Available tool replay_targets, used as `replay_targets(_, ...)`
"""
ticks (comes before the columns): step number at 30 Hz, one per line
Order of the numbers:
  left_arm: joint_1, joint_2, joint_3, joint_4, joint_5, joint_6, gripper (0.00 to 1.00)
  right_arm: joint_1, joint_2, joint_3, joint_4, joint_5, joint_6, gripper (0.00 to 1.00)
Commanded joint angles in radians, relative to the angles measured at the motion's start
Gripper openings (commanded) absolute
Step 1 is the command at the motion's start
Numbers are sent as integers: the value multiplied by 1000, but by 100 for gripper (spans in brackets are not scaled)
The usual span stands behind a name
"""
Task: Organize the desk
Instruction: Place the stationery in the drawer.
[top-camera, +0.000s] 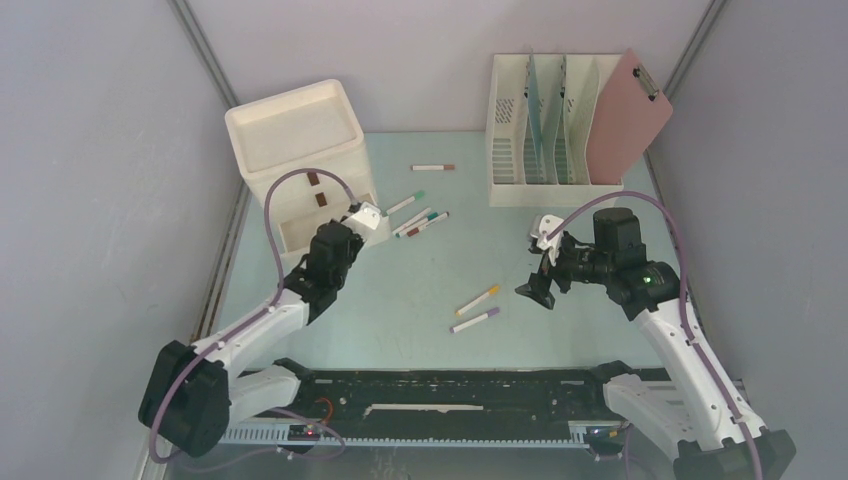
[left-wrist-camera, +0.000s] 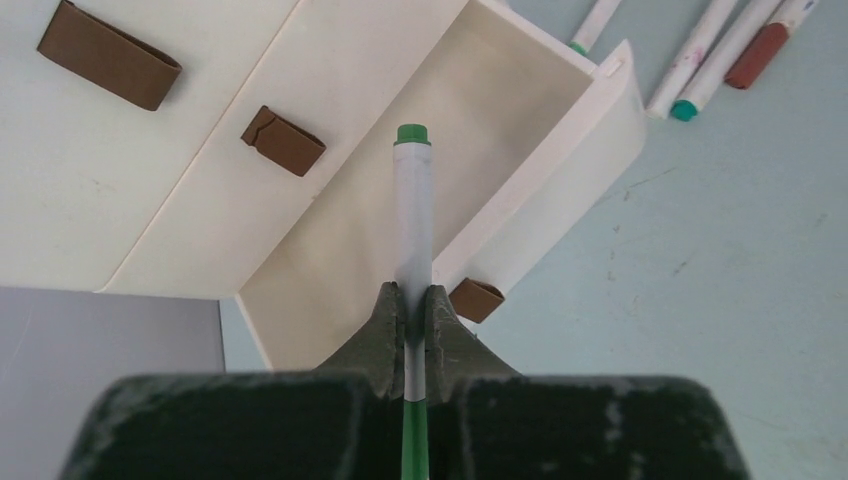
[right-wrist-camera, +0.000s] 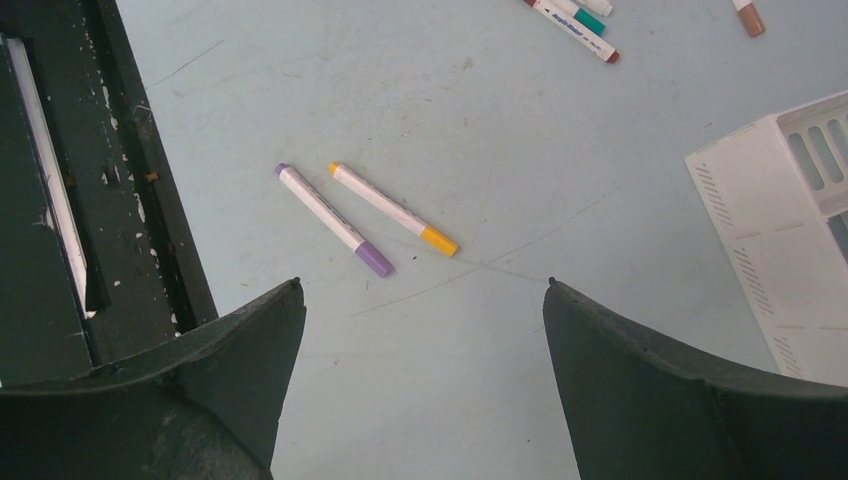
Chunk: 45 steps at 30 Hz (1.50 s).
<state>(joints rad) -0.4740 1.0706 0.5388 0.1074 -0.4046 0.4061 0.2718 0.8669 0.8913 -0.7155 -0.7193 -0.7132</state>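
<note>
The pale mint-green desk (top-camera: 420, 290) holds loose markers. My left gripper (left-wrist-camera: 413, 295) is shut on a white marker with a green cap (left-wrist-camera: 414, 210) and holds it above the open bottom drawer (left-wrist-camera: 560, 190) of the cream drawer unit (top-camera: 295, 140). In the top view the left gripper (top-camera: 345, 240) is at the drawer's front. My right gripper (right-wrist-camera: 422, 285) is open and empty above the desk, just right of a purple-capped marker (right-wrist-camera: 330, 217) and a yellow-capped marker (right-wrist-camera: 392, 208). The right gripper also shows in the top view (top-camera: 535, 285).
A brown-capped marker (top-camera: 433, 167), a green-capped one (top-camera: 405, 203) and a small cluster of markers (top-camera: 420, 223) lie right of the drawer unit. A cream file rack (top-camera: 545, 130) with a pink clipboard (top-camera: 630, 115) stands at the back right. A black slotted rail (top-camera: 440, 390) runs along the front edge.
</note>
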Motion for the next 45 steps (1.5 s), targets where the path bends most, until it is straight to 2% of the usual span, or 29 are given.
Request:
replay_targets(1,38,58,68,102,-22,50,0,14,-8,38,-1,-21,-14,96)
replay_targets(8,74,159,118,119,-24,74,0,17,-5,38,-2,-20,-15,96)
replay_targets(16,109,222,151,143,-26,86,5,20,0,37,-4,-22,-15,96)
replay_targets(30,143,283,169,157,-42,88,20,20,8,38,-4,-25,-14,96)
replay_targets(38,143,288,167,161,-52,68,35,17,7,38,-5,-29,-14,96)
replay_targets(45,143,256,164,136,-32,34,40,19,8,38,-5,-28,-14,96)
